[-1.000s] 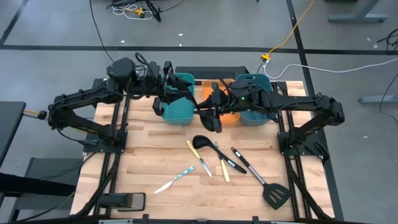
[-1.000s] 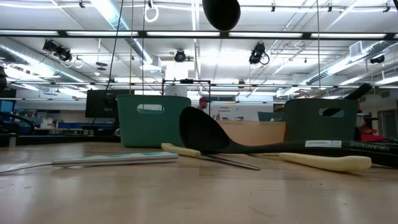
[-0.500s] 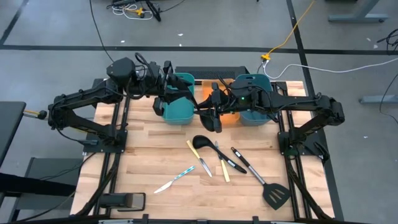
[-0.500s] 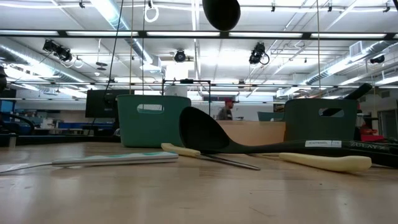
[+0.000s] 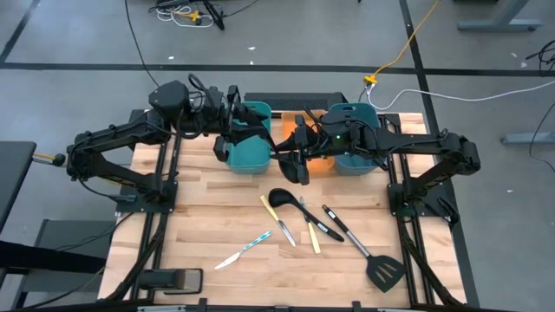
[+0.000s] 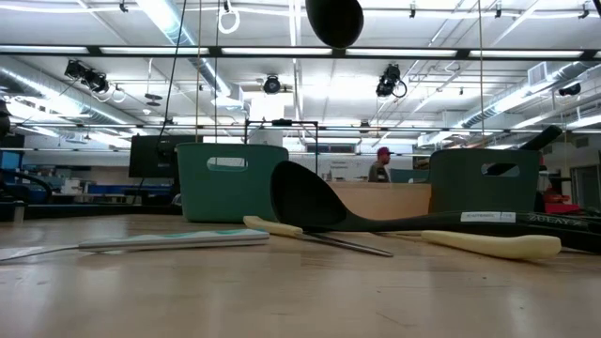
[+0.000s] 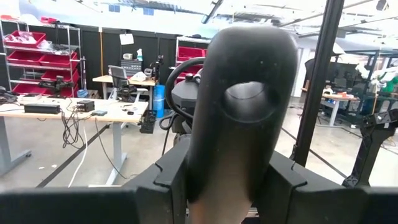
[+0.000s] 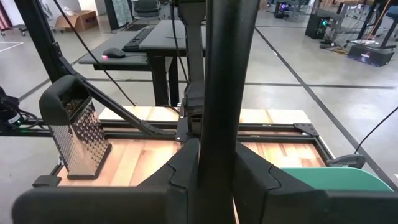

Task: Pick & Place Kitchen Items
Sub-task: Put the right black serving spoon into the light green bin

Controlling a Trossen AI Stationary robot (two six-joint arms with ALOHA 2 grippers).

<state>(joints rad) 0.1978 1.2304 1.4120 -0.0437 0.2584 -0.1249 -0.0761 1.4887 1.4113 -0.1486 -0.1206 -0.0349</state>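
utensils [image 5: 303, 224] before bins [image 5: 250, 146], on table [image 5: 199, 225]

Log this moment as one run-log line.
left hand: shut on black utensil handle, above left bin | right hand: shut on black utensil handle, between bins | table: ladle, knives, spatula waiting

Overhead and table-level cameras share the teal bins [image 5: 249, 143].
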